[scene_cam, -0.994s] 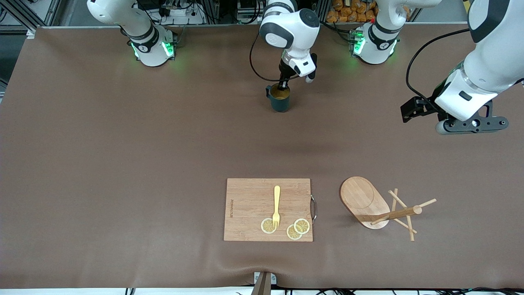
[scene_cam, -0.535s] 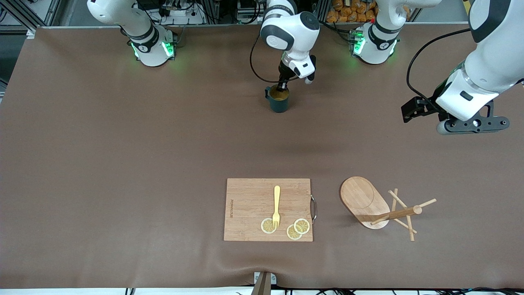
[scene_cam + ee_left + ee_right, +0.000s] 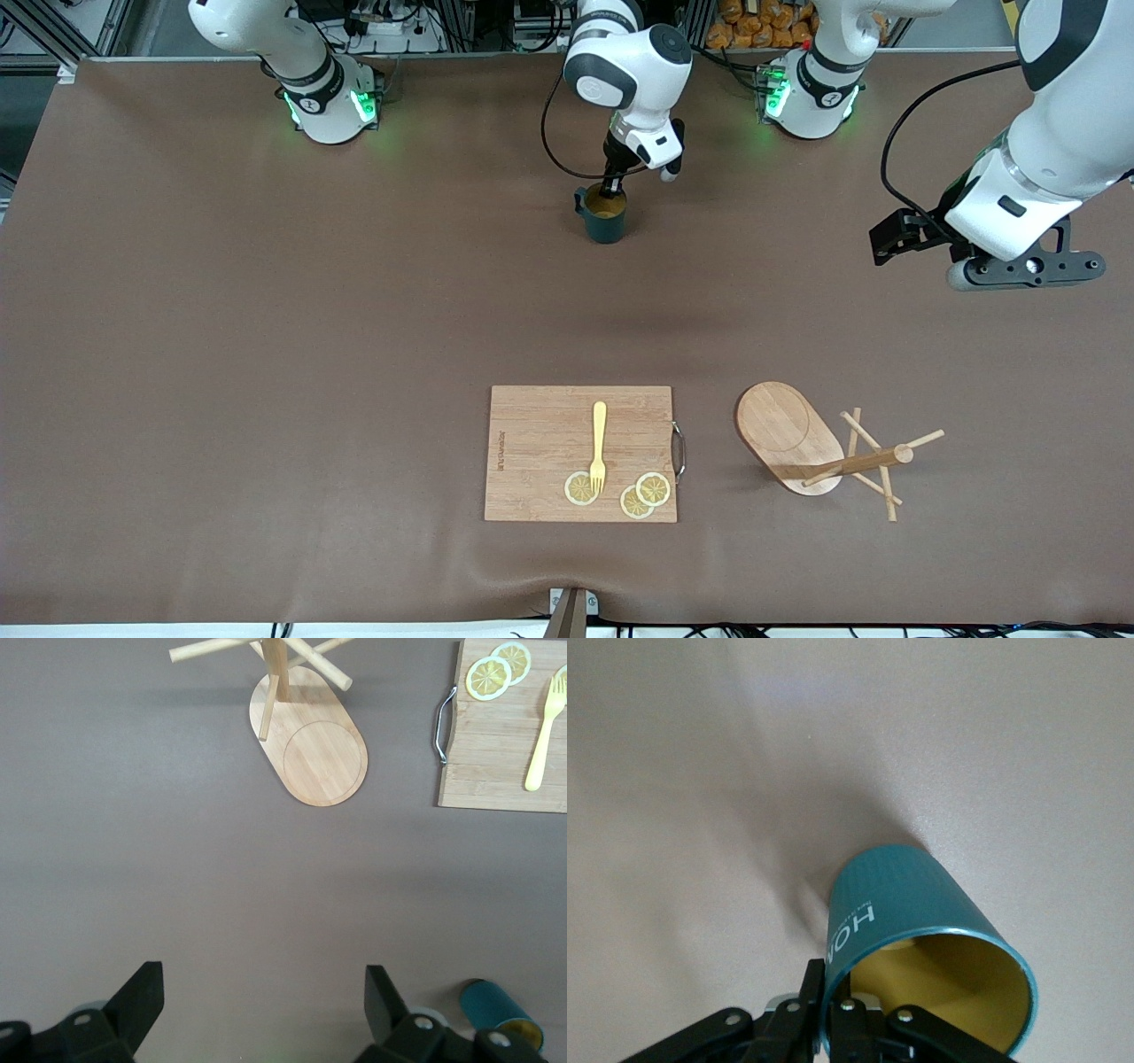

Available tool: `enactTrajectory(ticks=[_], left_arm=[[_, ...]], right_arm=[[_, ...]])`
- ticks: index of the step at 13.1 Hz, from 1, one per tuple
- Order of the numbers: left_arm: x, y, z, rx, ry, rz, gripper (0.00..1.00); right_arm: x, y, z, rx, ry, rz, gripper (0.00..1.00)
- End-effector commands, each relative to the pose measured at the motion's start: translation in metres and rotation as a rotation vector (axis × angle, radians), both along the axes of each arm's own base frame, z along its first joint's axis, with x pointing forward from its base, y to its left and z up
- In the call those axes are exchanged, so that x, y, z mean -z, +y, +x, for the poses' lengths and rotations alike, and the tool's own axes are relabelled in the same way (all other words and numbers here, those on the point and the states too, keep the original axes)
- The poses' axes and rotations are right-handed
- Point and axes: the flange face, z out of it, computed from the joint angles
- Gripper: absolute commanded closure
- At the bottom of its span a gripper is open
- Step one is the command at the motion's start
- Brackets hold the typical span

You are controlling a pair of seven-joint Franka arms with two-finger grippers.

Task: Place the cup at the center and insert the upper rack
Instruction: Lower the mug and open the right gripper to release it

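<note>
Right wrist view: our right claw (image 3: 824, 1005) is pinching the rim of the cup (image 3: 921, 930), one finger inside and one outside. In the front view the cup (image 3: 606, 213) is close to the robots' bases, about midway between them, farther from the camera than the board (image 3: 580, 453). We think it must go toward the camera to reach the middle. Our left claw (image 3: 921, 239) waits, spread wide and empty, up over the brown bench (image 3: 266, 354). The rack (image 3: 828, 452) stands upright beside the board, so the left arm is nearer to it.
</note>
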Motion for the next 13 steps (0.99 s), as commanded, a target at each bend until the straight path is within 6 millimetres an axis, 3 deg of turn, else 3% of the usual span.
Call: enactTrajectory(ticks=[1,4,7,9,13], left_arm=[[-0.009,0.001,-0.004,0.006,0.000,-0.014,0.00],[-0.008,0.000,-0.005,0.008,0.001,-0.014,0.00],[-0.008,-0.002,-0.005,0.005,0.001,-0.014,0.00],[-0.006,-0.004,-0.005,0.008,0.005,-0.015,0.00],[-0.006,-0.004,-0.001,0.002,0.001,-0.044,0.00]], right_arm=[[-0.001,0.005,-0.003,0.003,-0.026,0.002,0.84],[0.006,0.007,-0.001,0.000,-0.030,0.017,0.82],[-0.001,0.010,0.000,0.006,-0.028,0.032,0.75],[-0.016,0.016,0.004,0.023,-0.032,0.058,0.60],[-0.039,0.014,0.025,0.081,-0.049,0.093,0.41]])
